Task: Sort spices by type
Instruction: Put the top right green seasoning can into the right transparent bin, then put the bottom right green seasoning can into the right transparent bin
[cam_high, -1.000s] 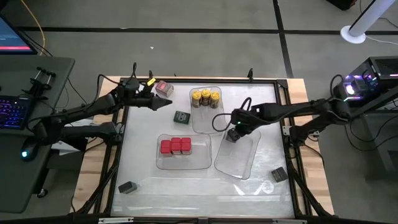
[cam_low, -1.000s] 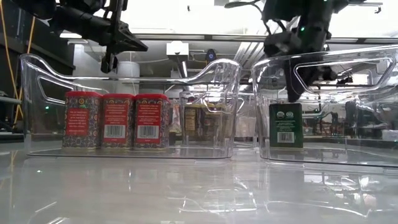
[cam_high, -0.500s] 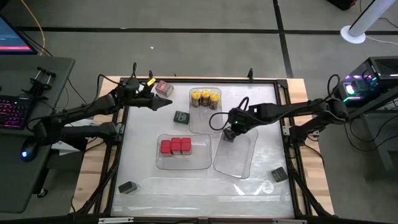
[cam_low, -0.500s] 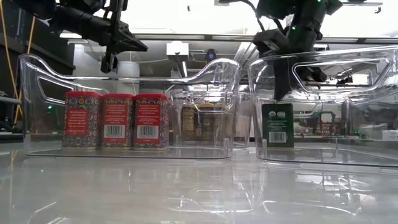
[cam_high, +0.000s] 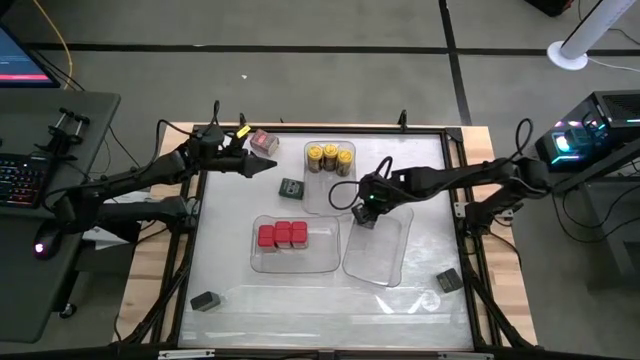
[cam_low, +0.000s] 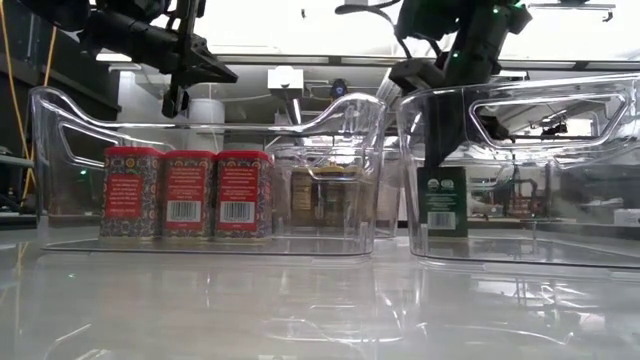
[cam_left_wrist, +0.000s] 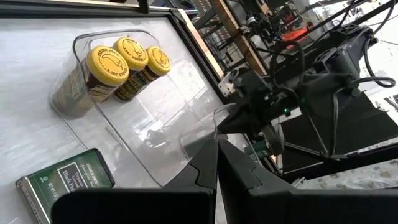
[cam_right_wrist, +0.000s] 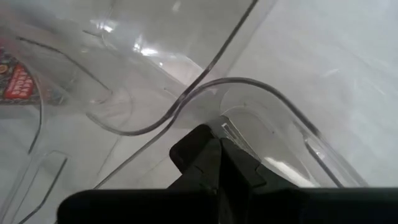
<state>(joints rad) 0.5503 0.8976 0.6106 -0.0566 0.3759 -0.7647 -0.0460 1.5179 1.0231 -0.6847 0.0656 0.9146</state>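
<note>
The spices are seen in three kinds. Three red square-topped tins (cam_high: 282, 235) are lined up side by side in the near-left clear tray (cam_high: 262, 262); in the low view their patterned red sides and white barcode labels are shown. Three round yellow-lidded jars (cam_high: 330, 155) are stood in a row at the far end of the middle tray (cam_high: 322, 200), with dark printing on the lids. A dark green tin (cam_high: 291, 187) is laid flat on the table just left of that tray, and a pale red tin (cam_high: 262, 141) is lying near the far-left corner. Two grey blocky tins are left apart from the rest: one (cam_high: 205, 300) at the near-left edge and one (cam_high: 449, 280) at the near-right edge.

A further dark green tin (cam_low: 443, 200) is stood upright at the far-left corner of the right tray (cam_high: 385, 265), white label facing the low camera. The right gripper (cam_high: 366, 210) is lowered onto its top; the tin is merely touched, not pinched. The left gripper (cam_high: 268, 165) is held above the table near the pale red tin, its fingers pressed together with nothing between them.
</note>
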